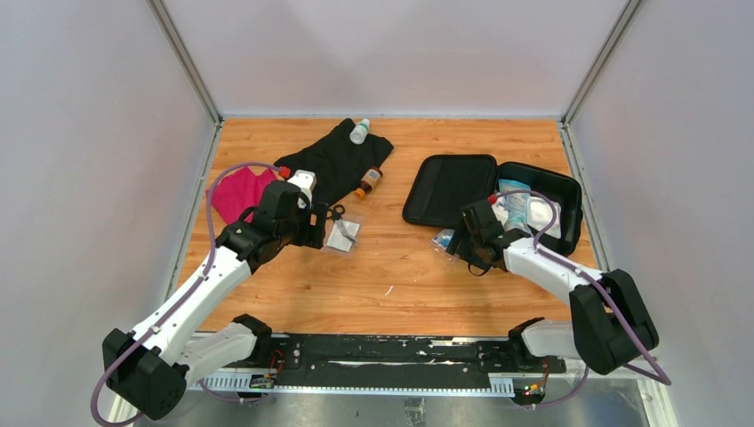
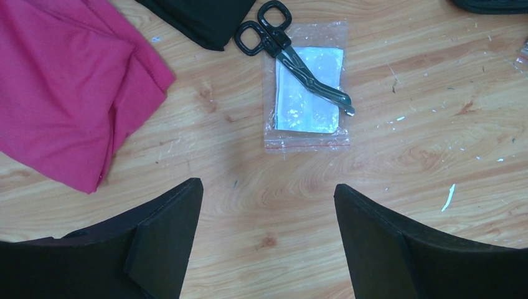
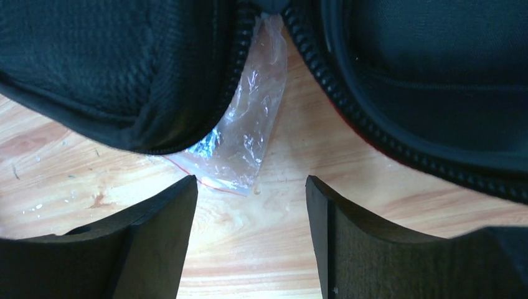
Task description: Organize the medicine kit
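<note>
Top external view: the kit [image 1: 449, 187] lies unzipped and spread flat on the far right part of the table [image 1: 391, 276]. Its lid half is to the left, black lining up and bare. Its base half is to the right and holds a white packet [image 1: 540, 212] and a pale blue item [image 1: 511, 191]; what else is in it I cannot tell, as the right arm covers part of it.

The right gripper [image 3: 251, 180] hovers at the kit's near edge, over the seam between the two halves. Its jaws stand wide apart and hold nothing. A clear bag [image 3: 246, 134] pokes out from between the halves onto the wood, its lower corner just at the fingertips but not pinched. What it holds is unclear.

The left gripper [image 2: 268, 190] hangs over bare wood on the table's left side, jaws also spread and empty. Just beyond it lies a zip bag [image 2: 308, 87] with a flat white pad sealed inside. Black scissors [image 2: 292, 59] rest across the bag, handles toward the black cloth [image 2: 199, 18], blades pointing away from it.

A magenta cloth [image 2: 62, 81] lies crumpled left of the gripper, near the black cloth. A white bottle [image 1: 359, 132] rests on the black cloth's far edge. A brown bottle [image 1: 368, 181] with an orange cap lies at the cloth's near right edge, between the cloth and the kit.
</note>
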{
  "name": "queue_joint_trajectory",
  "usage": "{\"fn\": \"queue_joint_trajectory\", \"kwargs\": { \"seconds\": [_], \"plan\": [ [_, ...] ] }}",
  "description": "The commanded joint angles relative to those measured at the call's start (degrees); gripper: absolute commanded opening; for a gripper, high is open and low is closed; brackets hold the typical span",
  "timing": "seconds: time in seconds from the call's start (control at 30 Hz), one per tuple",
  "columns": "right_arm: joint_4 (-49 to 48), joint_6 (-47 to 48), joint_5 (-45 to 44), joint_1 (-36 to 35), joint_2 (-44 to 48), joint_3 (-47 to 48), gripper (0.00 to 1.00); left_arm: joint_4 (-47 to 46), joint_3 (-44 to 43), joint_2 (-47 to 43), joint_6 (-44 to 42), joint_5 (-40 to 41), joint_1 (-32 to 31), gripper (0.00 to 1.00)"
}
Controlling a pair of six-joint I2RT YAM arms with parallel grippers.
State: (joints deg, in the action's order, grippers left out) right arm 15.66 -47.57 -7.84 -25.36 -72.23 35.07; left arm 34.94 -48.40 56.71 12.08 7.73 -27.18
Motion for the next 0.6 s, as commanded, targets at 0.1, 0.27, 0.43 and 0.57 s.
{"fn": "queue_joint_trajectory", "kwargs": {
  "seconds": [0.1, 0.27, 0.43, 0.57],
  "plan": [
    [-4.3, -1.28, -1.07, -0.84, -5.27, 0.52, 0.67, -0.37, 0.44, 0.3, -1.79, -0.39, 0.11, 0.83],
    [-4.6, -1.01, -1.48, -0.82, -8.78, 1.88, 0.62, -0.26, 0.41, 0.02, -1.88, 0.55, 0.2, 0.83],
    [-5.15, -0.61, -1.56, -0.83, -9.77, 1.66, 0.45, -0.31, 0.5, 0.09, -1.8, 0.54, 0.2, 0.83],
    [-5.28, 0.3, -2.34, -0.83, -9.46, 0.83, 0.33, -0.38, 0.5, 0.18, -1.88, 0.45, 0.2, 0.83]
  ]
}}
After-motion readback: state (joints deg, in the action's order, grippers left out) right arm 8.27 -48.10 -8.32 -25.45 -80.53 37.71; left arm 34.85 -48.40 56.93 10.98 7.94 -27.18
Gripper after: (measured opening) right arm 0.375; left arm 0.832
